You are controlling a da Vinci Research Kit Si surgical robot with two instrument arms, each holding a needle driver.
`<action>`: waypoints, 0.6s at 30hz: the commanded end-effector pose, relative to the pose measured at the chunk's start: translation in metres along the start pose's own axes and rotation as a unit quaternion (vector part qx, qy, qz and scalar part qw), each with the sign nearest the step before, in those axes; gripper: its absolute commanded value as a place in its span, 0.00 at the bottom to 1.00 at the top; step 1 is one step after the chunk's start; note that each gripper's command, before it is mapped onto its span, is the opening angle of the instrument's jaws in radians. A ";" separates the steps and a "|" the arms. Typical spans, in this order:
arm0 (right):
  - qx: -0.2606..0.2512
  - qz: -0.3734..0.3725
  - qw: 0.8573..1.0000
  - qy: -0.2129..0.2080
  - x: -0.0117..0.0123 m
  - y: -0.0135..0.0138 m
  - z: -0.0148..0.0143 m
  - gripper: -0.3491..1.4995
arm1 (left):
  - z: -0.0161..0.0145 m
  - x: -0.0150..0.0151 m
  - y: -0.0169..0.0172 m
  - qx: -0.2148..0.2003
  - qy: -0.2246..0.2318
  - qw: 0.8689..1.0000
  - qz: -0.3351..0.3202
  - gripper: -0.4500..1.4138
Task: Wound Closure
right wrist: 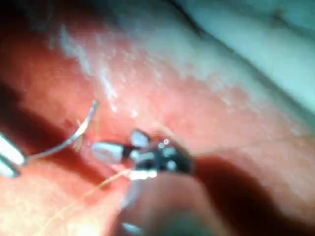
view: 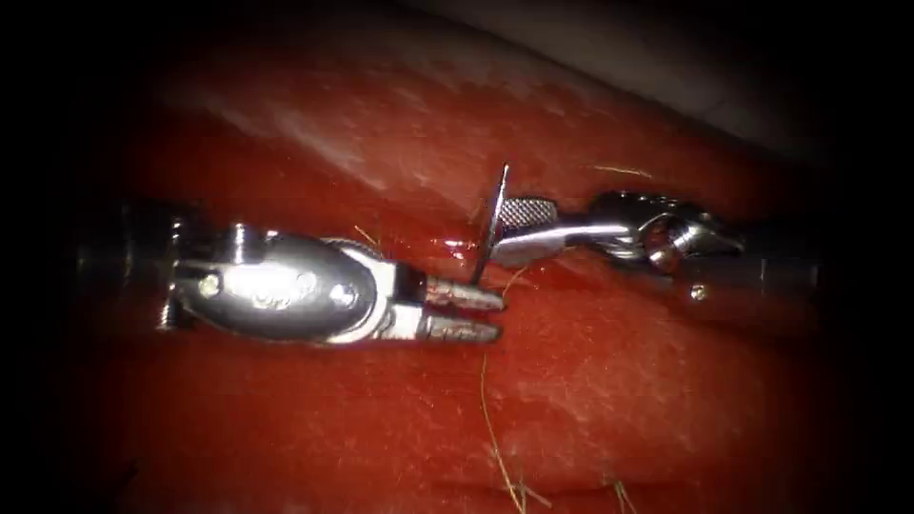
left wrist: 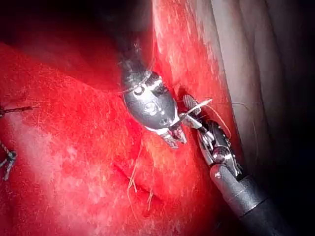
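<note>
The curved needle (view: 495, 214) stands clear of the tissue (view: 619, 381), over the wet line of the cut (view: 447, 246). My left tool (view: 498, 315) comes in from the left, and its jaws hold the needle's lower end. My right tool (view: 497, 230) has its jaws open, both to the right of the needle's middle. Thread (view: 487, 400) trails from under the right tool down across the tissue. In the right wrist view the needle (right wrist: 74, 135) arcs from the left tool (right wrist: 7, 160) past the open right tool (right wrist: 115, 141). In the left wrist view both tools (left wrist: 176, 138) (left wrist: 191, 112) meet at the needle (left wrist: 201, 104).
Cut ends of thread (view: 519, 495) from earlier stitches stick up near the front edge of the tissue, with another tuft (view: 621, 493) beside them. Red fluid covers the tissue. A pale surface (view: 724, 67) lies beyond the tissue's far edge.
</note>
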 end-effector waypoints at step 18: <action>0.008 0.016 0.999 0.040 0.0030 -0.0026 0.0000 0.86 | 0.0014 0.0002 -0.0035 0.043 -0.016 0.997 0.057 0.05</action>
